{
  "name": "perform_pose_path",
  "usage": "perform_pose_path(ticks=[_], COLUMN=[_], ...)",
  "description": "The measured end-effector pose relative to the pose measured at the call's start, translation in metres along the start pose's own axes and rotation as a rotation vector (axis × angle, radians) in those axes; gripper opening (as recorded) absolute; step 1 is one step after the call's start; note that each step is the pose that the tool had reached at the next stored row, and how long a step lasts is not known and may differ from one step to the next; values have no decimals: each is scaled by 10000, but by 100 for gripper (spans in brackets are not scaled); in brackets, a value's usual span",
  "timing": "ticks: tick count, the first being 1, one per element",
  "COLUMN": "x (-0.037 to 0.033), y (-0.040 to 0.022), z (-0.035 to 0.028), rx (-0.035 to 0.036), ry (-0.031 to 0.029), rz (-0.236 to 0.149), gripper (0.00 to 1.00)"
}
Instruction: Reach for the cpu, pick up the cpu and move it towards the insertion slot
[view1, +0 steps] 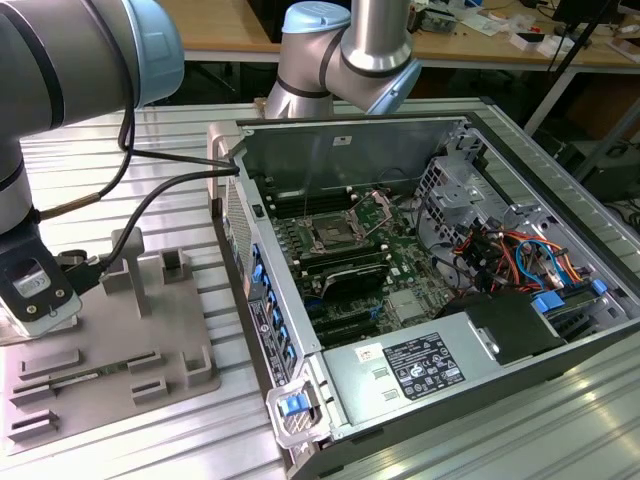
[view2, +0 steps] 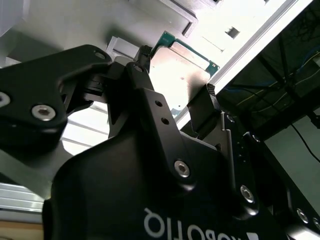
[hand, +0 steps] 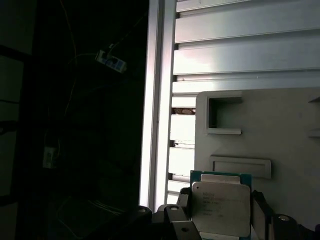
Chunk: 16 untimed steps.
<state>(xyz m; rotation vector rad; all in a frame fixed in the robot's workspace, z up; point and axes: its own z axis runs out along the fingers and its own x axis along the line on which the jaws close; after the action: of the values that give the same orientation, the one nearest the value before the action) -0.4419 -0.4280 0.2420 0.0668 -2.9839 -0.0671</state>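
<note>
Bright, even room light in the exterior view, with pale glare on the ribbed metal table (view1: 560, 420). In the second wrist view the cpu (view2: 182, 67) glares white. Deep shadow darkens half the first wrist view.

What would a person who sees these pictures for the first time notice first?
The silvery cpu sits between the black jaws, which close on two of its edges, in both wrist views. Then the open computer case at the exterior view's right, its green motherboard bearing the shiny insertion slot.
</note>
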Motion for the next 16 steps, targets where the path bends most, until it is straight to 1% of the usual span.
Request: perform_pose_path(ticks=[2,6,12,13,14,16], x=[0,0,0,0,-1,-2], y=[1,1,2,2,2,2], z=[-10,-22,-40,-43,-48,-52], rx=[-3,-5,-12,-14,-16,-18], ry=[37,75,148,163,193,222], rz=[2,3,6,6,7,8], gripper=[55,55,55,55,55,55])
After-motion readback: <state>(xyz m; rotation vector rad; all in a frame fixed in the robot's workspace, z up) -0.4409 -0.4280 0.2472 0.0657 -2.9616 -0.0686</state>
